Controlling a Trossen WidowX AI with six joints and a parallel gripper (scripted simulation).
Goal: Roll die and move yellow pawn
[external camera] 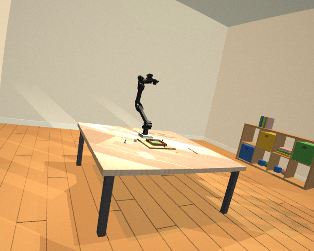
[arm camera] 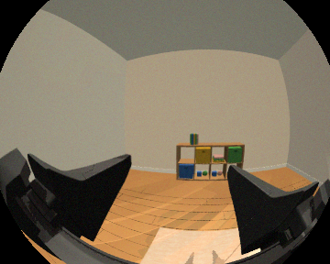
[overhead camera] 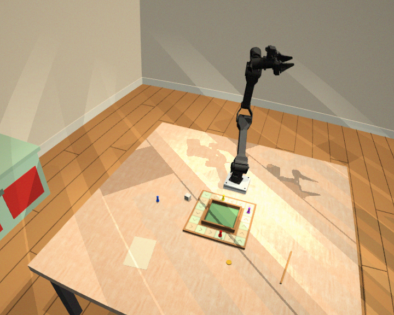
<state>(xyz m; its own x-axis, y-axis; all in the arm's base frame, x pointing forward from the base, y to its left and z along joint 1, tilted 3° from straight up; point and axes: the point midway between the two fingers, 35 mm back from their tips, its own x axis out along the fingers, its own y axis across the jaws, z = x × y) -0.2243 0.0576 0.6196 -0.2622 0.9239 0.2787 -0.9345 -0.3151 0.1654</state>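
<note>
ok so die (overhead camera: 187,197) (external camera: 135,140) sits just left of the tray (overhead camera: 235,226) (external camera: 156,144), prob. still to be rolled; yellow pawn (overhead camera: 223,198) (external camera: 149,137) is behind tray, on its track; my gripper (overhead camera: 293,61) (external camera: 158,81) (arm camera: 181,167)'s high above tray's right, wide open, empty, prob. parked clear.

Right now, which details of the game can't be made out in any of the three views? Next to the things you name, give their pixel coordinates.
- Pip count on top of the die (overhead camera: 187,197) (external camera: 135,140): too small in the top and exterior views, outside the wrist view.
- Arrow directions beneath the yellow pawn (overhead camera: 223,198) (external camera: 149,137): the pawn covers its square in the top view; too small in the exterior.
- Any writing on the pale sheet (overhead camera: 140,252) (external camera: 145,154): too coarse in the top and exterior views; outside the wrist view.
</note>
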